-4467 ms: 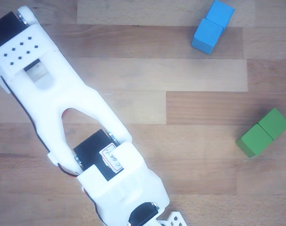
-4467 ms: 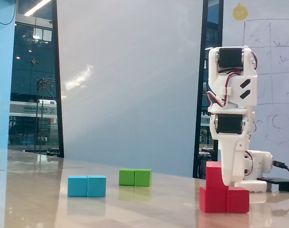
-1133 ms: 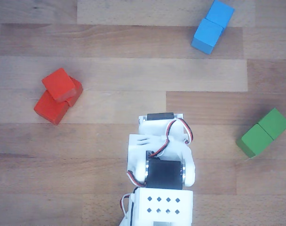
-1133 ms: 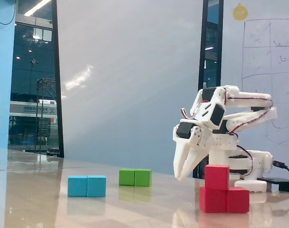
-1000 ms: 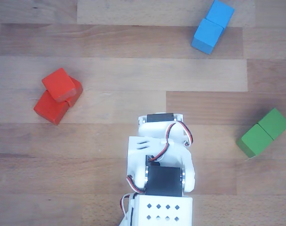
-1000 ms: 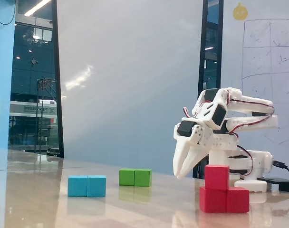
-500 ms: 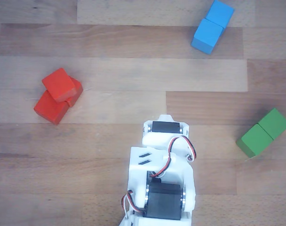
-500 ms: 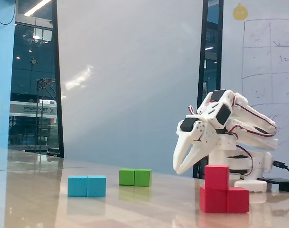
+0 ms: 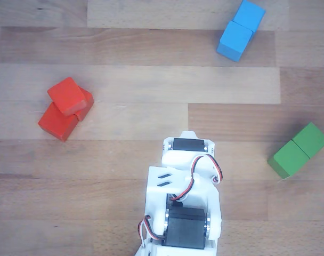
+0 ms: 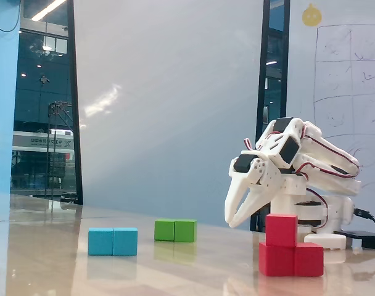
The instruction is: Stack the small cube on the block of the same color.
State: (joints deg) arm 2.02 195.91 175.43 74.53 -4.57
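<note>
The small red-orange cube [image 9: 67, 96] sits on top of two red-orange cubes set side by side, over one of them and turned a little askew. In the fixed view the cube [image 10: 281, 229] rests on the left one of the two [image 10: 292, 259]. My gripper [image 10: 233, 222] hangs fingertips down just left of and behind the stack, clear of it. Its fingers lie close together and hold nothing. In the other view only my folded arm [image 9: 186, 186] shows at the bottom centre; the fingers are hidden beneath it.
Two blue cubes lie side by side at the top right and two green cubes side by side at the right edge. In the fixed view the blue cubes [image 10: 113, 241] and the green cubes [image 10: 175, 230] lie left of the stack. The arm's base [image 10: 311, 216] stands behind it.
</note>
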